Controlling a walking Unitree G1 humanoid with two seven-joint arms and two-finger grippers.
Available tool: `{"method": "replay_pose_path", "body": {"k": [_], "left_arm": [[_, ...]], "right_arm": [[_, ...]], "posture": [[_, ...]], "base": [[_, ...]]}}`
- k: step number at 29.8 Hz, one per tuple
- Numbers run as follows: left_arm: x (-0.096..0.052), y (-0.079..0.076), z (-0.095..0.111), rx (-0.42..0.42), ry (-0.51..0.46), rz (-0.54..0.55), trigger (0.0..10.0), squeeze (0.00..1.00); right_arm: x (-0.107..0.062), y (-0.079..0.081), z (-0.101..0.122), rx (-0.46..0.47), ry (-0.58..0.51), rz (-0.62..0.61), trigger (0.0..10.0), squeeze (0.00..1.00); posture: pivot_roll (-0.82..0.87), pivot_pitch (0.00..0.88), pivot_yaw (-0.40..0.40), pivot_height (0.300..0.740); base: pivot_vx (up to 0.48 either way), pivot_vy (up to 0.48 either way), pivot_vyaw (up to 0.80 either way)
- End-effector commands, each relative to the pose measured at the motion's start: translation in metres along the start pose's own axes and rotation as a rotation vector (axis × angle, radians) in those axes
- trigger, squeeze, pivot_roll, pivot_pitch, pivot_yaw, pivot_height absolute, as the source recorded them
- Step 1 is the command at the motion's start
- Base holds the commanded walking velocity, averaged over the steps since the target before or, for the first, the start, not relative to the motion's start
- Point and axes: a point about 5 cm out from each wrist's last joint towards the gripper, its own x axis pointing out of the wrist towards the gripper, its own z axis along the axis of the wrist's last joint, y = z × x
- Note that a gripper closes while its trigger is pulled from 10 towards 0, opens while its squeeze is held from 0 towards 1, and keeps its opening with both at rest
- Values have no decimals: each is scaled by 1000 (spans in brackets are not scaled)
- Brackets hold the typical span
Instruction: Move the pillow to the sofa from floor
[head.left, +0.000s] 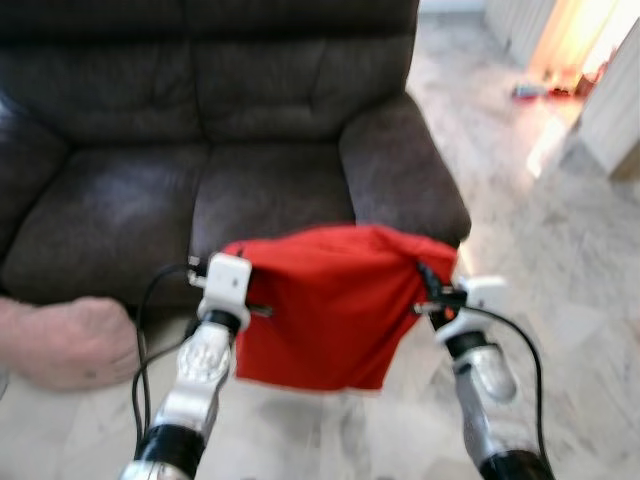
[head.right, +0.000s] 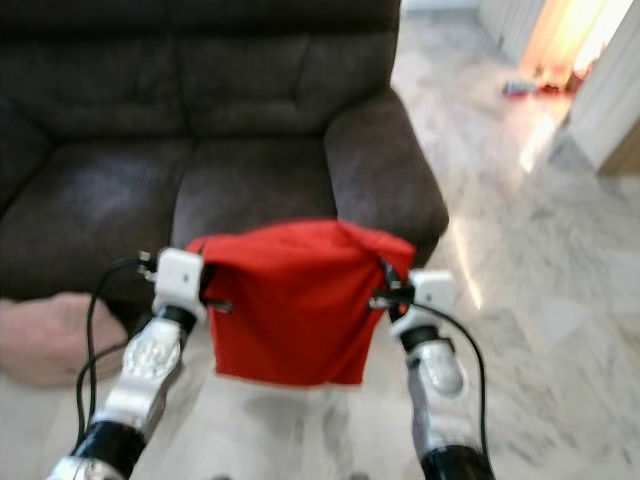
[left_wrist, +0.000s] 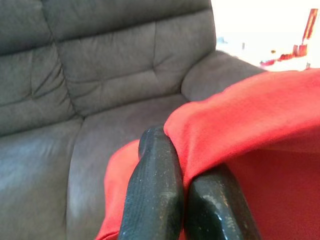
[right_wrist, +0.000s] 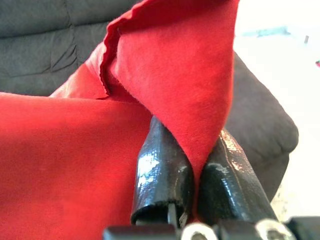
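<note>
A red pillow (head.left: 325, 305) hangs in the air between my two arms, in front of the dark brown sofa (head.left: 230, 190). My left gripper (head.left: 262, 310) is shut on the pillow's left edge, and my right gripper (head.left: 425, 290) is shut on its upper right corner. In the left wrist view the two black fingers (left_wrist: 155, 200) pinch a fold of red cloth (left_wrist: 260, 125). In the right wrist view the fingers (right_wrist: 162, 175) clamp a red flap (right_wrist: 190, 75). The pillow's lower edge hangs above the marble floor (head.left: 330, 430), close to the sofa's front.
A person's bare limb shows at the left, by the sofa's base. The sofa's right armrest (head.left: 400, 170) stands just behind the pillow. Pale marble floor stretches to the right toward a bright doorway (head.left: 570, 50) with small objects.
</note>
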Motion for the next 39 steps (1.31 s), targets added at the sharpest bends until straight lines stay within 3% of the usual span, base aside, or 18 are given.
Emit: {"method": "replay_pose_path", "body": {"k": [1, 7, 28, 39], "left_arm": [[4, 11, 19, 19, -100, 35, 10000, 0], [0, 18, 33, 61, -158, 58, 10000, 0], [16, 35, 133, 162, -450, 152, 10000, 0], [17, 33, 148, 159, -480, 160, 10000, 0]], "right_arm": [[9, 7, 15, -4, -81, 24, 10000, 0], [10, 9, 26, -19, -126, 41, 10000, 0], [30, 38, 140, -71, -501, 177, 10000, 0], [28, 46, 148, -67, -499, 229, 10000, 0]], "posture": [[-62, 110, -16, 740], [-60, 120, -14, 740], [-54, 121, -18, 740], [-56, 114, -22, 740]], "base": [[292, 0, 0], [292, 0, 0], [300, 0, 0], [310, 0, 420]]}}
